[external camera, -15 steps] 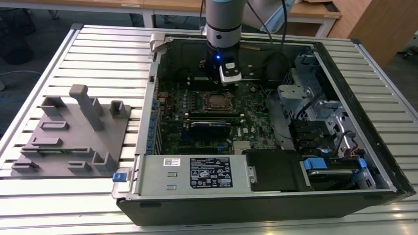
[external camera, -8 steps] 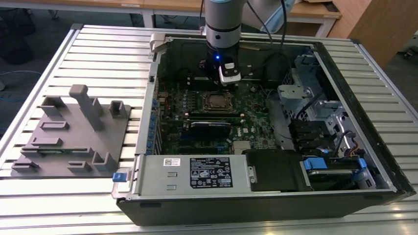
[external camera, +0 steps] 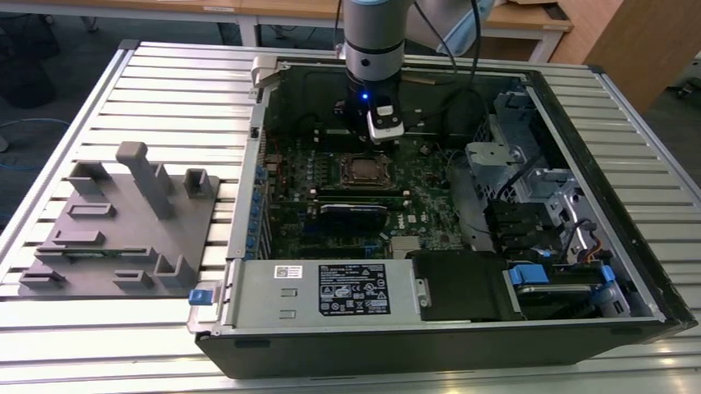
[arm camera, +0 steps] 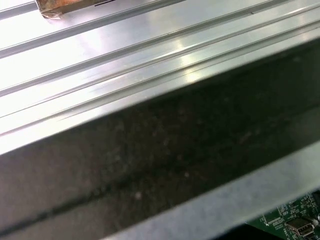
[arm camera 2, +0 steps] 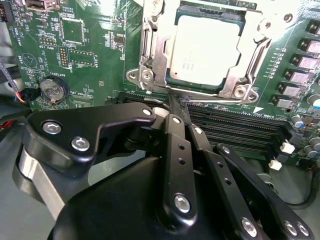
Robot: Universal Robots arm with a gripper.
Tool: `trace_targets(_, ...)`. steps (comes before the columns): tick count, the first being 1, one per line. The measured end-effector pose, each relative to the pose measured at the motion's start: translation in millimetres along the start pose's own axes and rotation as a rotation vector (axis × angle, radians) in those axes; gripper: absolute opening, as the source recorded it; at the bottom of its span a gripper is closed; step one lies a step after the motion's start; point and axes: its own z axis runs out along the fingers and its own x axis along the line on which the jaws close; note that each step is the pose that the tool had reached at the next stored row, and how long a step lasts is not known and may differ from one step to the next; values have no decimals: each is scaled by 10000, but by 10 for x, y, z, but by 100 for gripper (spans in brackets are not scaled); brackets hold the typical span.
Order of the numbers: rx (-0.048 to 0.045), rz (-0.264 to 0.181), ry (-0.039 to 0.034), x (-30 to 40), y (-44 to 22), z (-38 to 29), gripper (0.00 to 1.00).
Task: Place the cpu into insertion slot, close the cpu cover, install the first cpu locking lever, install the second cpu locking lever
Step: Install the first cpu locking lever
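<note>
Jaws closed, black tips pressed together with nothing clearly caught between them, right at the near edge of the cpu cover (arm camera 2: 152, 55) in the second wrist view. A thin wire locking lever (arm camera 2: 220, 100) runs along that same edge, its hooked end just beside the tips; whether they touch it I cannot tell. The cpu cover lies flat, its silvery frame folded down around the cpu (arm camera 2: 205, 50). The cpu sits level in the insertion slot (arm camera 2: 212, 7), its pale metal top showing through the cover's window. Long black memory slots (arm camera 2: 235, 125) lie between the jaws' linkage and the socket, and a coin battery (arm camera 2: 52, 90) sits on the green motherboard (arm camera 2: 90, 40) to one side.

In the exterior view the arm (external camera: 373, 49) reaches down into the open computer case (external camera: 625, 148), ending just above the far side of the socket. A power supply (external camera: 328, 291) fills the case's near corner. The case rests on a slatted metal tabletop (external camera: 131, 98), with a grey fixture block (external camera: 121, 230) on the exterior view's left, close beside the case.
</note>
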Motion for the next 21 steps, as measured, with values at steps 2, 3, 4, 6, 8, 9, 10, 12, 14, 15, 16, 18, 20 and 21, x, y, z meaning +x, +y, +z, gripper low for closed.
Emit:
trace_targets(2, -4, 0, -7, 0, 0, 1, 11)
trace_targets(3, -10, 0, -19, 1, 0, 2, 11)
trace_targets(4, -18, -2, -38, 1, 0, 3, 11)
trace_targets(6, -30, -7, -71, 0, 0, 5, 11)
trace_targets(8, -37, -10, -88, 0, 0, 5, 11)
trace_targets(9, -43, -9, -99, 1, 0, 5, 11)
trace_targets(10, -47, -10, -111, 1, -1, 5, 11)
trace_targets(12, -52, -12, -123, 2, -1, 5, 11)
trace_targets(14, -52, -14, -125, 2, -1, 5, 11)
trace_targets(15, -53, -13, -125, 2, -1, 4, 11)
trace_targets(16, -51, -13, -125, 2, -1, -2, 11)
trace_targets(18, -53, -13, -126, 0, 3, -25, 11)
trace_targets(20, -53, -12, -126, 0, 4, -36, 11)
trace_targets(21, -56, -12, -130, 1, 4, -36, 11)
